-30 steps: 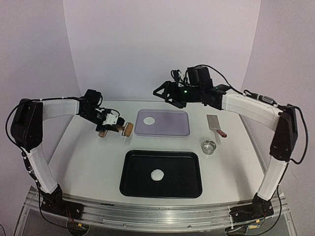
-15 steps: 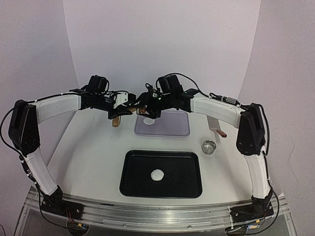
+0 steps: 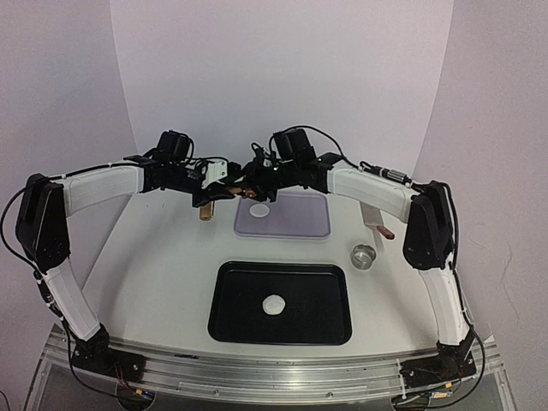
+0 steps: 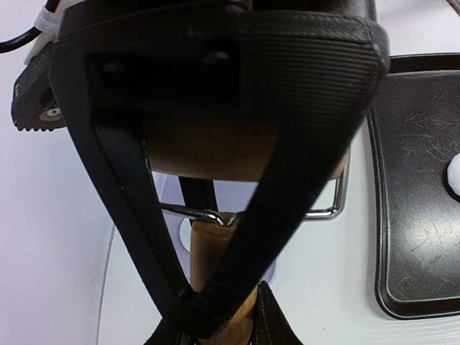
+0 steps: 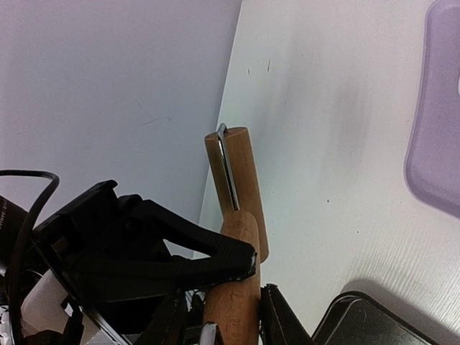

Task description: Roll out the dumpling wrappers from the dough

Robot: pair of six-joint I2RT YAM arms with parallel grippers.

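Observation:
A wooden roller (image 3: 205, 211) with a metal frame hangs above the table's back, left of the purple board (image 3: 300, 224). My left gripper (image 3: 219, 192) is shut on its wooden handle (image 4: 213, 269). My right gripper (image 3: 248, 190) faces it, still open. Its jaws straddle the same handle (image 5: 233, 295), one pad touching and a small gap at the other. One dumpling wrapper (image 3: 260, 209), a thin white disc, lies on the board. A thicker round of dough (image 3: 274, 304) sits in the black tray (image 3: 325, 282).
A small steel ring (image 3: 365, 255) stands right of the tray. A steel scraper (image 3: 374, 217) with a reddish handle lies right of the board. The back wall is close behind both grippers.
The right arm swung left across the board to meet the left gripper, and its jaws have narrowed around the handle. The left arm raised the roller up and toward the board.

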